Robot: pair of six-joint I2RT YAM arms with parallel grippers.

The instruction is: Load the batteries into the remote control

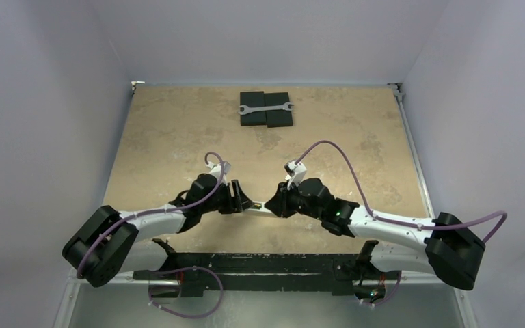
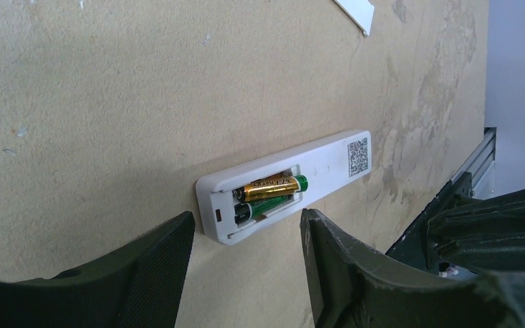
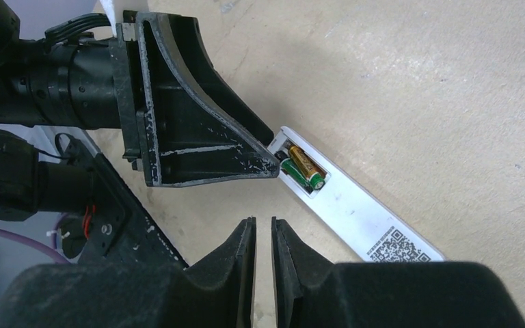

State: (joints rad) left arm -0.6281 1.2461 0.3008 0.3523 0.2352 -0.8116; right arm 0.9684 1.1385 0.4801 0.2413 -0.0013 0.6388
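Note:
The white remote control [image 2: 328, 160] lies back-up on the table with its battery bay uncovered. Two batteries lie side by side in the bay, the gold one [image 2: 270, 188] above the dark green one [image 2: 265, 207]. My left gripper [image 2: 246, 263] is open, and the remote's bay end sits just beyond its fingertips, touching neither. In the right wrist view the remote [image 3: 369, 219] runs diagonally, and one left finger [image 3: 198, 137] points at its bay end. My right gripper [image 3: 263, 232] is open by a narrow slit with nothing in it, beside the remote. From above, both grippers [image 1: 246, 203] [image 1: 271, 205] meet over the remote [image 1: 262, 209].
A small flat white cover piece [image 2: 355, 12] lies on the table beyond the remote. At the back of the table a wrench [image 1: 265, 108] rests on two black blocks [image 1: 266, 117]. A black rail [image 1: 260, 263] runs along the near edge between the arm bases.

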